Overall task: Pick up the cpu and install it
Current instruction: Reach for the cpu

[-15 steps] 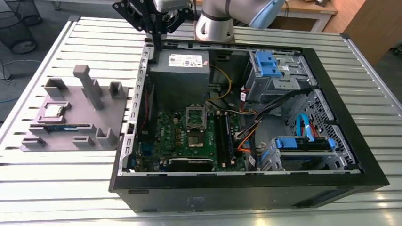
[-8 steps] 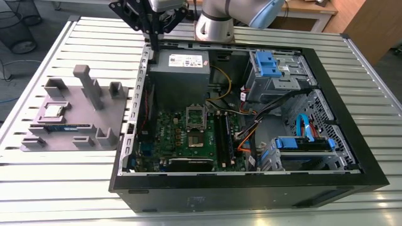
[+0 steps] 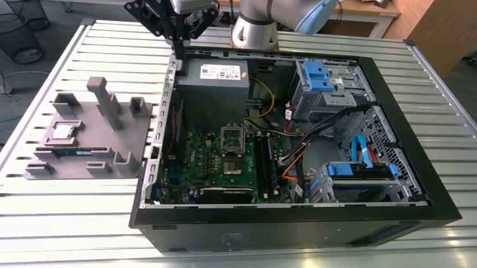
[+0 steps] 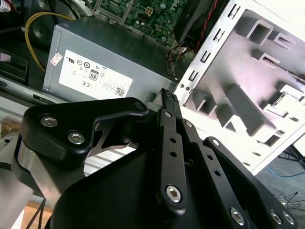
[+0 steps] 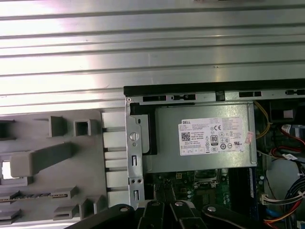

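- Cpu (image 3: 63, 132) lies flat in its pocket on the tray (image 3: 93, 139), which sits just beside the case (image 3: 298, 218), on the exterior view's left.
- It's likely light and stiff, with a slick metal top and probably a delicate underside. Best pinched by opposite edges and kept level.
- Gripper (image 3: 179, 40) hangs by the power supply (image 3: 216, 78), jaws pressed together, carrying nothing.
- Tray also holds a memory stick (image 3: 71, 149); the socket (image 3: 232, 166) looks empty.

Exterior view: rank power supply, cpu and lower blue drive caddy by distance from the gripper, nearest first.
1. power supply: in the case, right by the gripper.
2. cpu: on the grey tray, exterior view's left.
3. lower blue drive caddy: opposite case corner, exterior view's right.
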`<state>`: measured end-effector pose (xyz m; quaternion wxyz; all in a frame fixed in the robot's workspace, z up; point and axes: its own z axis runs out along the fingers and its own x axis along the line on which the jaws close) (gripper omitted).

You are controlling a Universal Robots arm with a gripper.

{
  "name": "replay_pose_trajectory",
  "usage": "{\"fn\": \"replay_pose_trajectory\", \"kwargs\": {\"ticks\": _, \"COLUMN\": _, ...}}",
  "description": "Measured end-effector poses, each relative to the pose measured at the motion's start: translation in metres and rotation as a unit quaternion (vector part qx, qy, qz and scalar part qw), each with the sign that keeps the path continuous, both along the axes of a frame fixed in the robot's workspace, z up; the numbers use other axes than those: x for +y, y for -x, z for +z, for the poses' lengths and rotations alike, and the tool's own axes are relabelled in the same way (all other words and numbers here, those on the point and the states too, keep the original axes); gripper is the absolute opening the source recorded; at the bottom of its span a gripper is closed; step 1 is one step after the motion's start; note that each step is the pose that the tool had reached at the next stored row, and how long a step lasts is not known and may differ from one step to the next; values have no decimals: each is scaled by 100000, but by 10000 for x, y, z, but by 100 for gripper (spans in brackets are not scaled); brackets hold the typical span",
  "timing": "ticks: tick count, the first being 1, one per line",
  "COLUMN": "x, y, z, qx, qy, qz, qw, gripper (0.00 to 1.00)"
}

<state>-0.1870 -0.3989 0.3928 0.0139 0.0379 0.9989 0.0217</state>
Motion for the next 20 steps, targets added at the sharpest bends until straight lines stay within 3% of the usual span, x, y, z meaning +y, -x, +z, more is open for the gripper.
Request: {"fn": "replay_pose_trajectory", "kwargs": {"ticks": 20, "x": 0, "y": 199, "z": 0, "qx": -183, "qy": 0, "qz": 0, "qw": 100000, "gripper": 11}}
